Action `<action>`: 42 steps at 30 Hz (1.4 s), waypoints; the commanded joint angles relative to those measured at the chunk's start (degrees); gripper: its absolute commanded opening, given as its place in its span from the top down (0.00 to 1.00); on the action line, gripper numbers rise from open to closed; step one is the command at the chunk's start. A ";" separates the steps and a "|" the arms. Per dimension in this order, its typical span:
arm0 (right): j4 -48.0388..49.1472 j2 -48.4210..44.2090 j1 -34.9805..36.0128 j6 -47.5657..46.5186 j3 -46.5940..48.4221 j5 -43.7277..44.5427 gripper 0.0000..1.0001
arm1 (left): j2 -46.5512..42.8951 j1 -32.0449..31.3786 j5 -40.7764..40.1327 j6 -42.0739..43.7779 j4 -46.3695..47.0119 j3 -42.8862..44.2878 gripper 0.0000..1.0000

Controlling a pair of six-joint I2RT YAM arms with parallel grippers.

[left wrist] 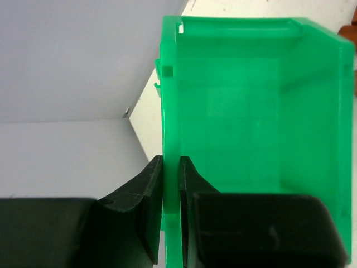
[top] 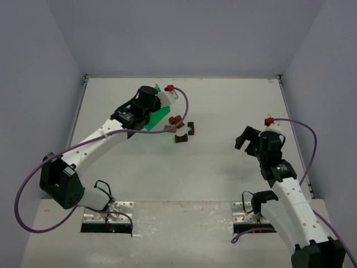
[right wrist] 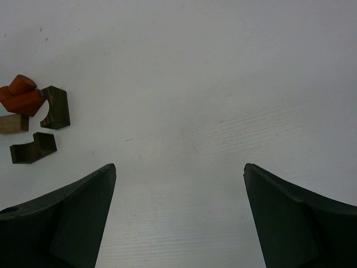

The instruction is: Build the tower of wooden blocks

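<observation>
The wood blocks lie loose on the table in a small cluster: reddish-orange pieces (top: 175, 119), a dark notched block (top: 190, 129) and another dark block (top: 181, 138). The right wrist view shows them at its left edge: the reddish pieces (right wrist: 19, 95), a notched dark block (right wrist: 56, 109) and a dark stepped piece (right wrist: 32, 148). No tower stands. My left gripper (left wrist: 171, 160) is shut on the wall of the green bin (left wrist: 251, 111), just left of the blocks. My right gripper (right wrist: 178, 170) hangs open over bare table, well right of the cluster.
The green bin (top: 160, 118) is lifted and tilted under the left gripper (top: 152, 107), and its inside shows nothing. White walls enclose the table on three sides. The right gripper (top: 244, 142) points left toward the blocks.
</observation>
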 commanded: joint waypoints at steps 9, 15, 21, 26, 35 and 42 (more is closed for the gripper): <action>1.08 -0.86 -0.12 0.06 0.92 1.97 0.05 | 5.83 24.16 26.09 -38.49 15.58 8.44 1.00; 1.60 0.30 -0.19 -0.12 1.05 1.50 0.05 | 10.93 30.50 19.30 -61.63 11.50 7.13 1.00; 2.63 2.41 -0.12 -0.32 1.35 0.40 0.05 | 11.66 31.26 -2.98 -72.25 7.90 2.02 1.00; 4.27 3.90 -0.12 -1.53 1.34 -2.26 0.05 | 11.40 31.87 -1.93 -68.37 11.52 -0.08 1.00; 4.98 5.88 -0.12 -2.41 1.43 -3.32 0.05 | 15.07 39.45 14.83 -54.88 17.05 -0.28 1.00; 5.74 7.71 -0.12 -2.67 1.77 -4.67 0.04 | 19.31 41.50 17.92 -51.27 17.30 0.27 1.00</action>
